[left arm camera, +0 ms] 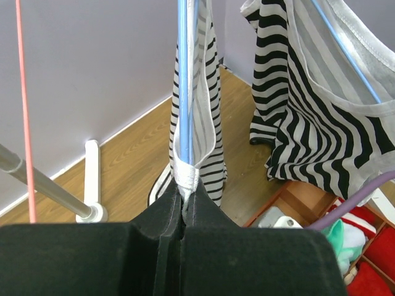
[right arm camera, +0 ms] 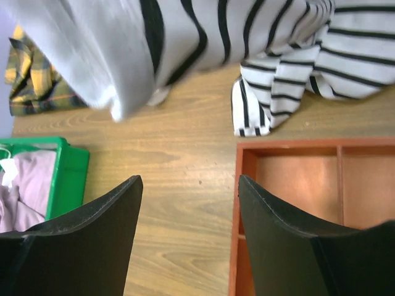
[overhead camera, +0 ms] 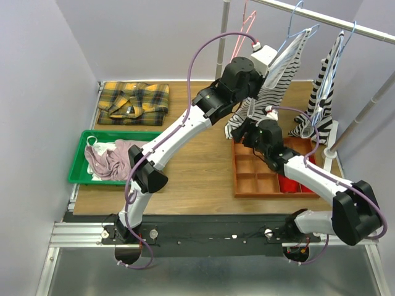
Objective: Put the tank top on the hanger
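Up at the rail [overhead camera: 321, 20] | left gripper [left arm camera: 184, 198] pinched shut on the tank top [left arm camera: 203, 123] strap, right against the hanger [left arm camera: 185, 68] wire | right gripper [right arm camera: 188, 185] gaping, empty, low over the table [right arm camera: 179, 154] | top dangling, hem on table; I'd say roughly halfway, needs seating on both shoulders

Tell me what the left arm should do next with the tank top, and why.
Probably ease the strap down over the hanger, then release. The left end effector is shut on the tank top at that strap, right beside the hanger's wire, though I cannot tell if it is looped on. The right end effector is open, holding nothing.
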### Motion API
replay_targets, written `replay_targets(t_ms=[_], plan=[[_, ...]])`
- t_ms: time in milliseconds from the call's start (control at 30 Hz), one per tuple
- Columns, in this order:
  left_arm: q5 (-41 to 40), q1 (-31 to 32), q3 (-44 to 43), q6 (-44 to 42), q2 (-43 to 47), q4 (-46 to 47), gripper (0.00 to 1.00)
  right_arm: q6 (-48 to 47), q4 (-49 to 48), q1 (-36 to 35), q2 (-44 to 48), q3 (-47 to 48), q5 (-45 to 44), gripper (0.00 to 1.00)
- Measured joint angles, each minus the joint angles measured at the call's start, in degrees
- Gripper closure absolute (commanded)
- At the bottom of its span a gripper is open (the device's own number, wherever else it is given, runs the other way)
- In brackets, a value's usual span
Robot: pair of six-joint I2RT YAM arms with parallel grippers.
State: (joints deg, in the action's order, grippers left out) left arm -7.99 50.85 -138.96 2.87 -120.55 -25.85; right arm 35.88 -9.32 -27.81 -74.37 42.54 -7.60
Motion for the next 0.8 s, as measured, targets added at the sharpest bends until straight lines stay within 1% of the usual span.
replay_targets(t_ms=[367, 800], plan=[[0.2, 1.3, -2.4, 0.4, -2.7, 1.6, 1.0, 0.0, 2.1, -1.4, 4.2, -5.0, 0.4, 0.28], [2.1, 1.5, -3.0, 1.9, -4.2, 3.0, 1.0, 0.0, 2.6, -1.6, 5.8, -6.0, 0.4, 0.28]])
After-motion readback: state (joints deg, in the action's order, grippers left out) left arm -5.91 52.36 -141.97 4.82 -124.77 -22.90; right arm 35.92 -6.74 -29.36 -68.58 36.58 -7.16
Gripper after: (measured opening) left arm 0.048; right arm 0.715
